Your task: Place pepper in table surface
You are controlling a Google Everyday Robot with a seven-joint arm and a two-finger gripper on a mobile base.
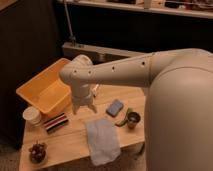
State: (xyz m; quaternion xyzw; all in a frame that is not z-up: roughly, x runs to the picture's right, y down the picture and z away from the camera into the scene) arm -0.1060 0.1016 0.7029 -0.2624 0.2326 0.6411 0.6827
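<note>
The green pepper (123, 119) lies on the light wooden table surface (75, 137), curved against the left side of a dark cup (133, 120) at the right of the table. My gripper (84, 110) hangs from the white arm, pointing down over the middle of the table, just right of the yellow bin. It is well left of the pepper, with the blue-grey sponge between them. Its fingers (76, 109) stand apart and hold nothing.
A yellow-orange bin (44, 91) stands at the back left. A white cup (32, 116) and a striped object (56, 123) sit in front of it. Dark grapes (37, 151) lie at the front left. A blue-grey sponge (115, 107) and a pale cloth (102, 141) lie mid-table.
</note>
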